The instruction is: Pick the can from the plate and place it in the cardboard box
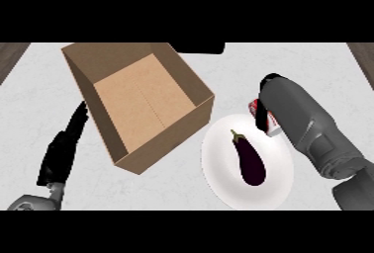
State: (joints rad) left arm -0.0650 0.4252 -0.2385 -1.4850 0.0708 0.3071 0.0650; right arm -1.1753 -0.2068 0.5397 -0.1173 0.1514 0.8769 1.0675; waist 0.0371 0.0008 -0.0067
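A red and white can [272, 126] shows at the upper right rim of the white plate [219, 173], mostly hidden under my right forearm. Dark fingers of my right hand [257, 112] curl round the can; the forearm covers the rest of the hand. A dark purple eggplant [250, 160] lies lengthwise in the plate's middle. The open cardboard box [179, 74] stands left of the plate, nothing inside it. My left hand [64, 143] lies flat with straight fingers along the box's left wall, holding nothing.
A black object [199, 48] sits at the counter's far edge behind the box. Dark wooden strips [11, 57] border the light counter at both upper corners.
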